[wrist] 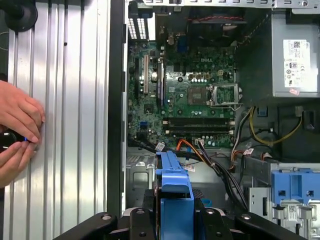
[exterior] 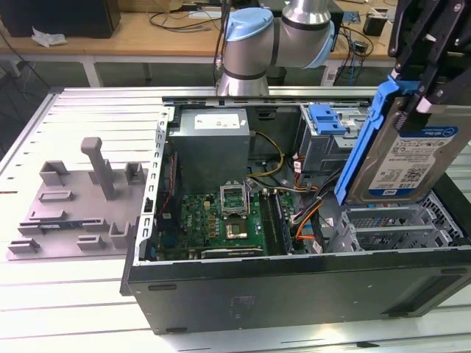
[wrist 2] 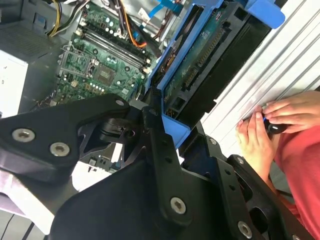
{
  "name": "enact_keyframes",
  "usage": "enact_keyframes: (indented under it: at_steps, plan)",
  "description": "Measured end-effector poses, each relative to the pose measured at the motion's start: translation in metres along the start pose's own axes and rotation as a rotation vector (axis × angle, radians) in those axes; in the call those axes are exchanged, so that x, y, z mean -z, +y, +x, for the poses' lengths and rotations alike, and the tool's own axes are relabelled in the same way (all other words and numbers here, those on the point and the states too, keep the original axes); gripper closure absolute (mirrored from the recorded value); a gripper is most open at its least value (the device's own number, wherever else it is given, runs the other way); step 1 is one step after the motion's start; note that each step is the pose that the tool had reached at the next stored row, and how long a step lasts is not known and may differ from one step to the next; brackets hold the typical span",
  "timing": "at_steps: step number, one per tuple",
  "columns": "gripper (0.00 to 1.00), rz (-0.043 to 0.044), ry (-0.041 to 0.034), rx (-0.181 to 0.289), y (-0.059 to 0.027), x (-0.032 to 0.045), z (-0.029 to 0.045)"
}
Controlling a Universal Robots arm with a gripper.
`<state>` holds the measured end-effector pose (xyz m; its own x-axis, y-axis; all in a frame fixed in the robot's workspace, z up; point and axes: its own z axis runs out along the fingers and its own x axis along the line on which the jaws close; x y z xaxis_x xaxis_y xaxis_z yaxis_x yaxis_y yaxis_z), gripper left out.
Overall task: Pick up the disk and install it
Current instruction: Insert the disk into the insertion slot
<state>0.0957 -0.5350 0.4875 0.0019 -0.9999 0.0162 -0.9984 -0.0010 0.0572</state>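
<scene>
The disk (exterior: 412, 158) hangs tilted in the air over the exterior view's right end of the open computer case (exterior: 294, 283). It is silver with a white-and-blue label and a blue carrier frame (exterior: 364, 140). My black gripper (exterior: 416, 99) is shut on its upper end. In the second wrist view the disk (wrist 2: 210, 65) shows its circuit-board side, clamped in the gripper (wrist 2: 175, 132). In the first wrist view the blue frame (wrist: 175, 185) runs edge-on out of the gripper (wrist: 175, 215), above the case interior.
Inside the case lie a green motherboard (exterior: 221, 220), a grey power supply box (exterior: 213, 140), a metal cage with a blue latch (exterior: 327, 121) and loose cables (exterior: 309, 213). A grey fixture (exterior: 81, 198) sits on the ribbed table. A person's hands (wrist: 15, 130) rest beside the case.
</scene>
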Motion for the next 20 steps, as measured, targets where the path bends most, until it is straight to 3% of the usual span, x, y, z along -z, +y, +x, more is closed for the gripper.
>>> enact_keyframes:
  at_steps: [5, 9, 20]
  plan:
    - [0.64, 0.0, -0.0013, 0.0, -0.0116, -0.0002, 0.0006]
    - [0.64, 0.0, -0.0065, 0.0, -0.0183, -0.0018, 0.0011]
    - [0.64, 0.0, -0.0084, 0.001, -0.021, -0.0026, 0.0013]
